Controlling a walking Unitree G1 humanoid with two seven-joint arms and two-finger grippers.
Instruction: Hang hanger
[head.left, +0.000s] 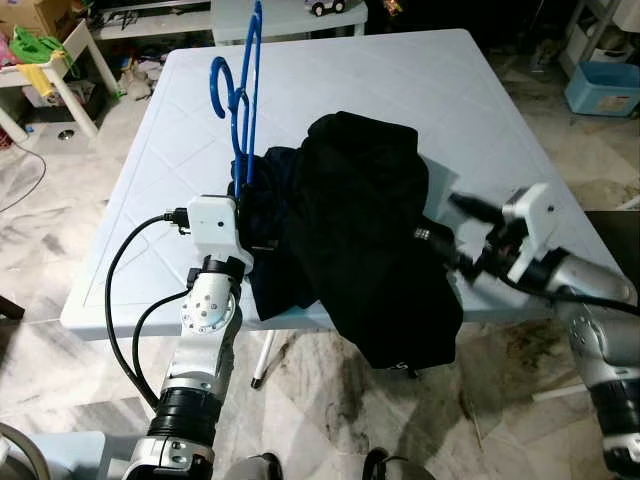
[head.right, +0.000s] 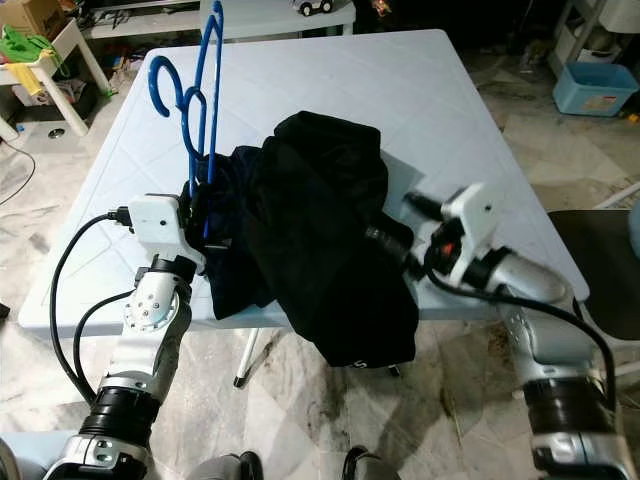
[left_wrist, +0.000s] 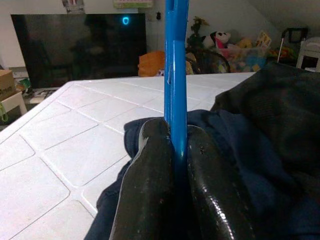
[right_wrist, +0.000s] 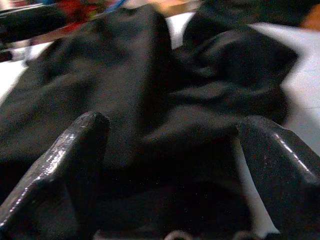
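From the head, the left gripper (head.left: 238, 195) holds the blue hanger (head.left: 238, 95) upright beside the black garment (head.left: 370, 230) heaped on the tabletop (head.left: 440, 90). Its wrist view shows the jaws clamped on the hanger's bar, so keep that pinch firm. The right gripper (right_wrist: 170, 165) has jaws spread wide, the cloth between and beyond them; it should probably close on a single fold.

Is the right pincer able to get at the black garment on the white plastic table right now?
Probably yes: the open right pincer faces the black garment directly, nothing between them.
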